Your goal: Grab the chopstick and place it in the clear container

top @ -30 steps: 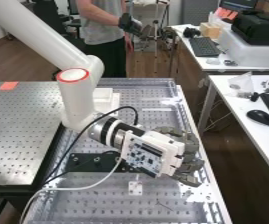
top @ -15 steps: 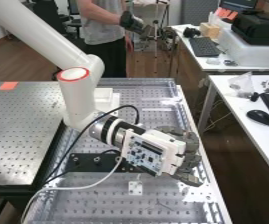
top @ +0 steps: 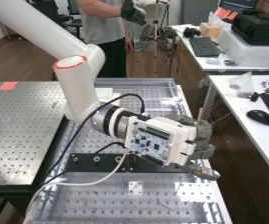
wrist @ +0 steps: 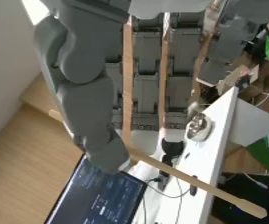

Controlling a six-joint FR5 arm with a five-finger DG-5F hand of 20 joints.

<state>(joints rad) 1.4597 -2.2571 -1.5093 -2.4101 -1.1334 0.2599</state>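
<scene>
Chopstick [wrist: 198, 183], both ends in sight, thumb covering its middle.

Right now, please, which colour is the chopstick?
The chopstick is light tan, like bare wood; the wrist view shows it best.

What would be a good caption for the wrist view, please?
Wooden chopstick jutting from the thumb tip of the robot's dark grey hand, with a lit screen beyond.

Perforated bench [top: 111, 206]; on it black bar [top: 85, 161], small plate [top: 136, 188], probably white box [top: 105, 93].
</scene>
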